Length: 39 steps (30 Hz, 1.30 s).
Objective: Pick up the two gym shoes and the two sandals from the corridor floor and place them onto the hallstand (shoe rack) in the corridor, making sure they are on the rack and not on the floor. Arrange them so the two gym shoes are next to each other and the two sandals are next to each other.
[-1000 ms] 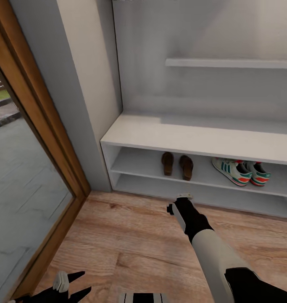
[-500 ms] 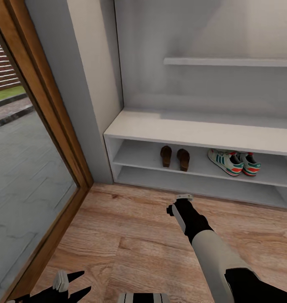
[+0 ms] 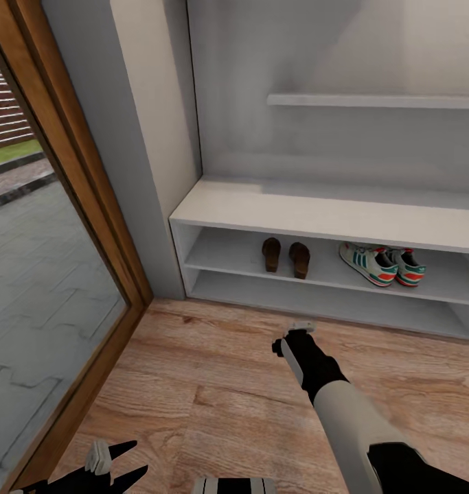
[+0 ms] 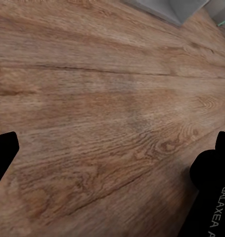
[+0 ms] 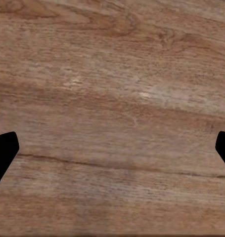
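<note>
The hallstand (image 3: 316, 219) runs off the head view's right edge (its far end unseen), sandals (image 3: 286, 256) too small for detail.

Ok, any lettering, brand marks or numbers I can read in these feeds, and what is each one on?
"GALAXEA", then a cut-off "A": white print on the black part of the right arm, seen by the left wrist camera.
Cream-white gym shoes with green stripes: any marking too small to read.

The low white shoe rack (image 3: 316, 218) stands against the wall on the wood-plank floor (image 3: 213, 384). On its upper open shelf, two dark brown sandals (image 3: 286, 256) lie side by side, heels outward. Further along the same shelf, two cream-white sneakers (image 3: 382, 265) with green stripes and red heels sit touching, angled slightly.
</note>
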Tool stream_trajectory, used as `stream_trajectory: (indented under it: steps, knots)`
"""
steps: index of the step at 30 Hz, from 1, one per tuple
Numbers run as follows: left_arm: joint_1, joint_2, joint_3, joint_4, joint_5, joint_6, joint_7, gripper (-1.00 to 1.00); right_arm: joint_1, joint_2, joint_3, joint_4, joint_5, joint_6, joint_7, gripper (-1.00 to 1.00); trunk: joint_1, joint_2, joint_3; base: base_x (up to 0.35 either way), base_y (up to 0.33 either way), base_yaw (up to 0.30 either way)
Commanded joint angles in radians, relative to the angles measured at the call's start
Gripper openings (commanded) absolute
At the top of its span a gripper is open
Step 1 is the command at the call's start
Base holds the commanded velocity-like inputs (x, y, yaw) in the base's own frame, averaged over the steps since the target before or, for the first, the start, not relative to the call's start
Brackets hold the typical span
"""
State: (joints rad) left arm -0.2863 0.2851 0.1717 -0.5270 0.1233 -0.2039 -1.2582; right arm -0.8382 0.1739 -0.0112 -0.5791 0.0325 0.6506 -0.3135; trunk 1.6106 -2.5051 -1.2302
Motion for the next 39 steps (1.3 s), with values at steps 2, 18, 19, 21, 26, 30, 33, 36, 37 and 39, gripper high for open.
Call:
stream_trajectory:
  steps: [2,18,19,21,26,30,33,36,37,39]
  knots:
    - [-0.001,0.000,0.001,0.001,0.001,-0.006,-0.003,1.00,0.005,0.001,-0.001,-0.001,0.003,0.002,-0.001,1.00,0.000,0.000,-0.001,0.000,0.000,0.000]
    - [-0.001,-0.001,-0.001,0.001,-0.004,-0.005,0.035,1.00,0.128,-0.105,0.004,0.137,0.011,-0.399,0.003,1.00,-0.007,0.003,0.061,0.000,0.000,0.000]
    - [-0.001,-0.001,-0.001,0.001,-0.005,-0.005,0.038,1.00,0.129,-0.107,0.004,0.146,0.011,-0.411,0.010,1.00,-0.008,0.004,0.065,0.000,0.000,0.000]
    - [-0.001,-0.001,-0.001,0.001,-0.006,-0.005,0.040,1.00,0.129,-0.109,0.004,0.154,0.012,-0.417,0.022,1.00,-0.009,0.004,0.073,0.000,0.000,0.000]
    - [-0.001,-0.001,-0.001,0.001,-0.007,-0.005,0.043,1.00,0.129,-0.113,0.004,0.169,0.013,-0.425,0.043,1.00,-0.014,0.012,0.091,0.000,0.000,0.000]
    - [-0.001,0.000,0.000,0.002,-0.006,-0.005,0.046,1.00,0.130,-0.116,0.004,0.182,0.014,-0.440,0.042,1.00,-0.030,0.040,0.104,0.000,0.000,0.000]
    - [-0.001,-0.001,-0.002,0.004,-0.007,-0.006,0.123,1.00,0.132,-0.123,0.005,0.263,0.015,-0.496,0.037,1.00,-0.041,0.061,0.113,0.000,0.000,-0.002]
    - [-0.001,-0.001,-0.004,0.008,-0.008,-0.006,0.169,1.00,0.133,-0.149,0.005,0.324,0.015,-0.551,0.037,1.00,-0.053,0.082,0.123,0.000,0.000,-0.076]
    - [-0.001,0.000,-0.003,0.008,-0.008,-0.006,0.178,1.00,0.134,-0.157,0.006,0.339,0.015,-0.565,0.037,1.00,-0.057,0.089,0.126,0.000,0.000,-0.167]
    - [-0.001,0.000,-0.002,0.009,-0.008,-0.006,0.204,1.00,0.135,-0.180,0.006,0.389,0.015,-0.612,0.039,1.00,-0.064,0.103,0.133,0.000,0.000,-0.195]
